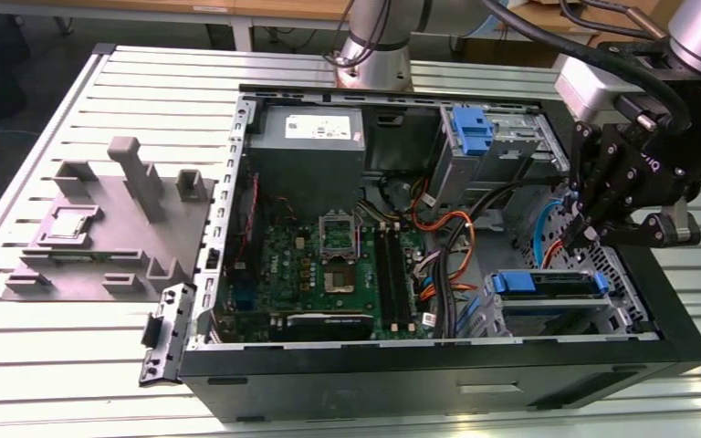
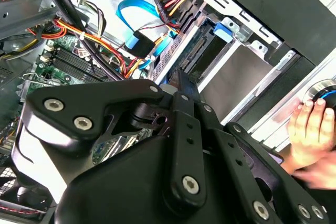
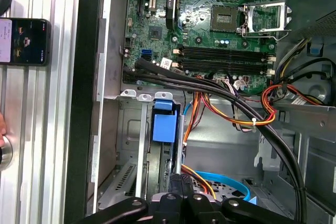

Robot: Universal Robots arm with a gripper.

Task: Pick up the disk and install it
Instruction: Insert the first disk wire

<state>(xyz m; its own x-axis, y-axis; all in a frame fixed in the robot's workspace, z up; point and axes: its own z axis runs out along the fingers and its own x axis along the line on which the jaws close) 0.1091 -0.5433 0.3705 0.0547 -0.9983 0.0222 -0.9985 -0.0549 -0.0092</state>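
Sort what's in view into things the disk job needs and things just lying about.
Job in hand:
disk, sitting in the computer case
hand, close above the disk

Lying about:
grey rack on the table
phone
other blue carrier

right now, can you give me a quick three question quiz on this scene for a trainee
1. True or false: the disk lies outside the computer case.
2. The disk's plastic carrier is: A red, B blue, C green.
3. Fill in: the gripper hangs over the case toward the exterior view's ___.

Key: 1 false, it is at a drive bay inside the case, close under the gripper; 2 B; 3 right.
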